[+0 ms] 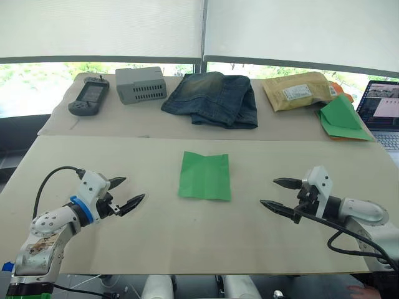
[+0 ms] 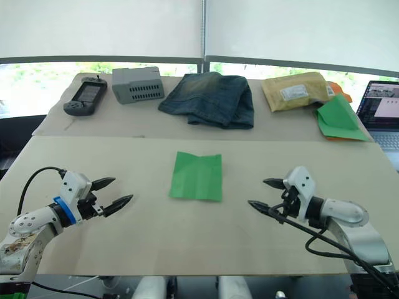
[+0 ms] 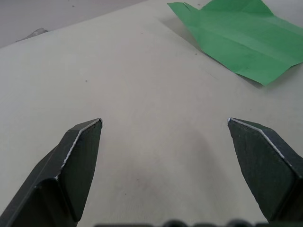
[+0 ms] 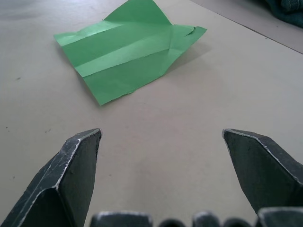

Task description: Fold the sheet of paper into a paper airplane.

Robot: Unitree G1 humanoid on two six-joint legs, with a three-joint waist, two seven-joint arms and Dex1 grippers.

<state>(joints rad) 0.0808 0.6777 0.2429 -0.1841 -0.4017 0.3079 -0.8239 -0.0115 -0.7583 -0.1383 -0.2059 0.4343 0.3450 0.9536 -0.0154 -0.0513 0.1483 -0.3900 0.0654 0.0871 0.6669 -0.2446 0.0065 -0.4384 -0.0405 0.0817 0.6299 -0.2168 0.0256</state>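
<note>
The sheet of paper (image 1: 205, 176) is bright green, roughly square and creased lengthwise, lying flat at the middle of the near table; it also appears as the sheet of paper (image 3: 241, 38) and the sheet of paper (image 4: 128, 47) in the wrist views. My left gripper (image 1: 129, 192) hovers open to its left, a gripper's length away, fingers pointing toward it. On the opposite side my right gripper (image 1: 275, 193) is open too, about as far from the sheet. Nothing is held between either pair of fingers.
On the far table lie a handheld controller (image 1: 89, 96), a grey box (image 1: 141, 84), folded jeans (image 1: 214, 98), a padded envelope (image 1: 298, 90) and a bigger green paper stack (image 1: 341, 118) with orange edges. A laptop (image 1: 381, 112) sits at the far right.
</note>
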